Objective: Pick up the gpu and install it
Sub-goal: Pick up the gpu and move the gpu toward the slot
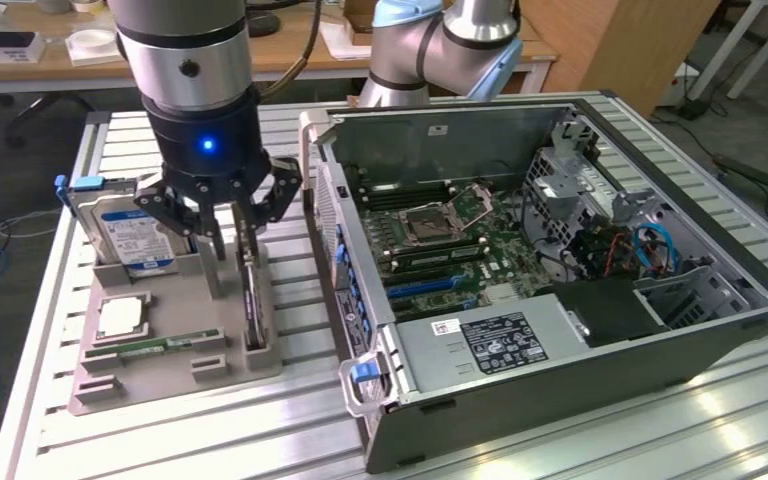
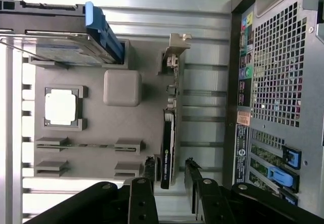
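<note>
The thin dark gpu (image 1: 253, 300) with its pale metal bracket stands on edge in a slot of the grey plastic holder tray (image 1: 157, 375). The black gripper (image 1: 231, 245) straddles it, with a gap beside each finger. On the exterior view's left a silver, blue-labelled hard drive (image 1: 124, 235) rises close by. On its right the black computer case's rear wall (image 1: 351, 290) stands near, leaving a narrow strip of ribbed aluminium table (image 1: 224, 430). The case lies open upward, with room over the green motherboard (image 1: 451, 240) between the grey power supply box (image 1: 491, 345) and the metal drive cage (image 1: 584, 190).

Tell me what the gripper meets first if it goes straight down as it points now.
Most likely the gpu, standing on edge in the grey holder: its top edge lines up with the gap of the open gripper. How close it is remains unclear.
</note>
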